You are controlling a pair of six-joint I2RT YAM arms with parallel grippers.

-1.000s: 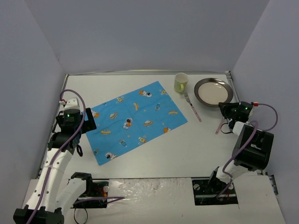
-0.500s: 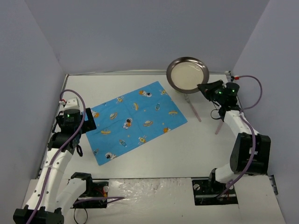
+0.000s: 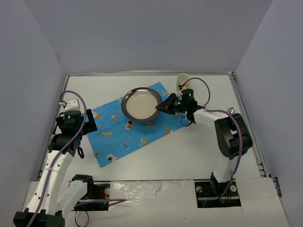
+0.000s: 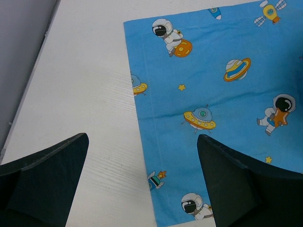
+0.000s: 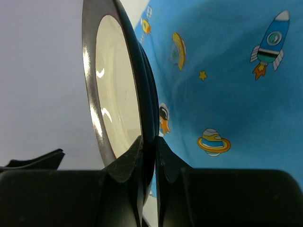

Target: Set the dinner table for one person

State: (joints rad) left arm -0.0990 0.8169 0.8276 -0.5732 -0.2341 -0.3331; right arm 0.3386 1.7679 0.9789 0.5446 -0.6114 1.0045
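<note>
- Right claw [image 3: 164, 106] clamped on the metal plate [image 3: 140, 104] rim, held above the space-print placemat [image 3: 118, 137] at frame centre, judged ready for setting down.
- Left claw [image 4: 142, 142] released, idle over the white tabletop [image 3: 203, 146], lower left.

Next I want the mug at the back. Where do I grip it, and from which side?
Take the mug by its rim from above, one finger inside and one outside: it seems to stand upright with its mouth open to the top. I cannot make out its handle. The right gripper, now shut on the plate, is nearest.
</note>
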